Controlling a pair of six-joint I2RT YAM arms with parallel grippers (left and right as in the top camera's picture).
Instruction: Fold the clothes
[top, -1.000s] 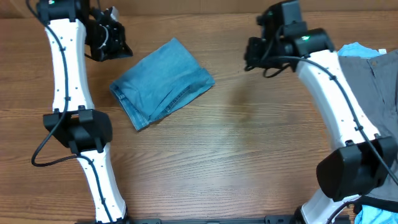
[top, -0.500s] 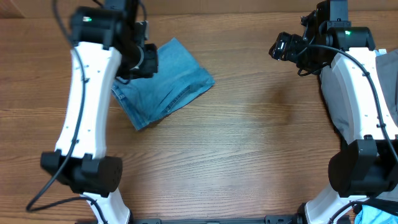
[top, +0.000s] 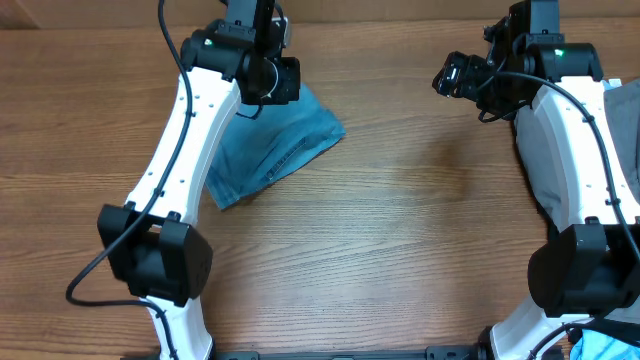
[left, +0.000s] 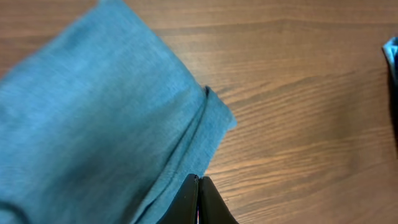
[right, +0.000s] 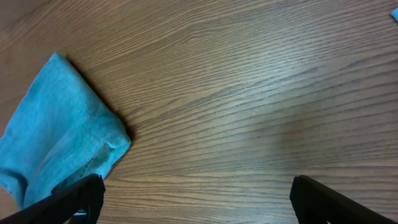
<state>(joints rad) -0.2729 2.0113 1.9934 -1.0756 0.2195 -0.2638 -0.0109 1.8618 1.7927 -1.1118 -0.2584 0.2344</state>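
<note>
The light-blue denim jeans (top: 275, 150) lie folded into a compact packet on the wooden table, left of the middle. My left gripper (top: 268, 82) hovers over the packet's far edge with its fingers pressed together and nothing between them. In the left wrist view the shut fingertips (left: 199, 196) sit over the folded edge of the jeans (left: 93, 124). My right gripper (top: 462, 78) hangs open over bare wood at the far right. Its fingers (right: 74, 199) stand wide apart, and the jeans (right: 56, 137) show at the left of that view.
Grey trousers (top: 627, 140) lie at the table's right edge, partly under my right arm. A bit of bright-blue cloth (top: 592, 345) shows at the bottom right corner. Bare wood (top: 400, 230) stretches between the jeans and the right arm.
My left arm swung right, from beside the jeans to above their far edge, and is shut again. My right arm drew back to the right and opened; it has held still since.
</note>
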